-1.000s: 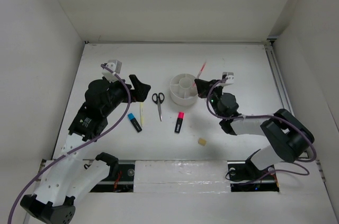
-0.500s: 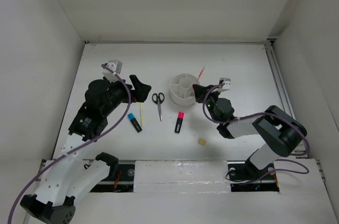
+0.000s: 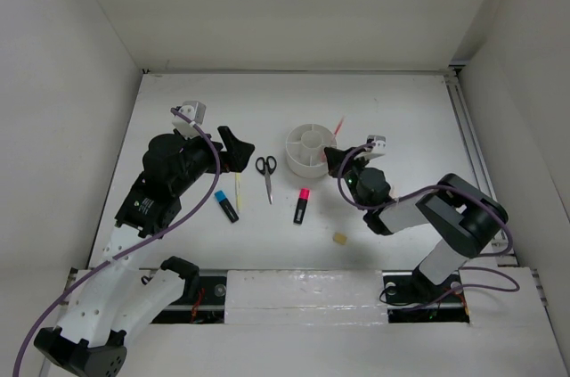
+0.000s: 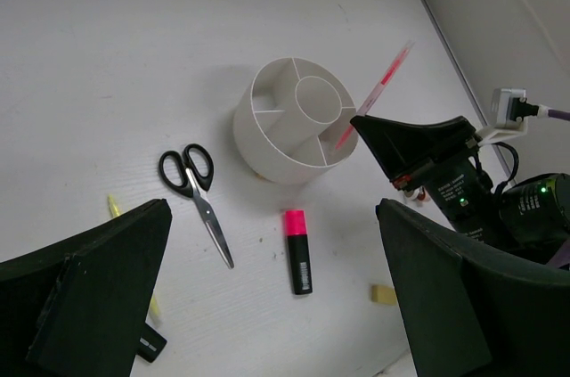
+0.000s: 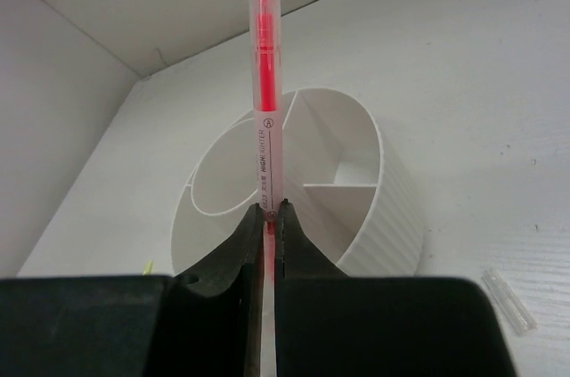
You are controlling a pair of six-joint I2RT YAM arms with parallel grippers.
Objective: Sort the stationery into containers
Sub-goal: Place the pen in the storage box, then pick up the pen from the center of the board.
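My right gripper (image 3: 331,159) is shut on a thin red pen (image 3: 338,126) and holds it tilted at the right rim of the round white organiser (image 3: 297,156). In the right wrist view the red pen (image 5: 264,83) stands upright between my fingertips (image 5: 252,221), with the organiser (image 5: 383,208) just behind. My left gripper (image 3: 236,147) is open and empty, left of the black-handled scissors (image 3: 265,172). A pink-capped highlighter (image 3: 303,206), a blue-capped highlighter (image 3: 226,206), a yellow pen (image 3: 238,190) and a tan eraser (image 3: 339,238) lie on the table.
In the left wrist view, the scissors (image 4: 196,190), pink-capped highlighter (image 4: 297,250) and tan eraser (image 4: 384,294) lie in front of the organiser (image 4: 267,141). A clear pen cap (image 5: 509,301) lies right of the organiser. White walls close in the table on three sides.
My right gripper has moved down with the red pen, at the organiser's right rim. The left arm has not moved.
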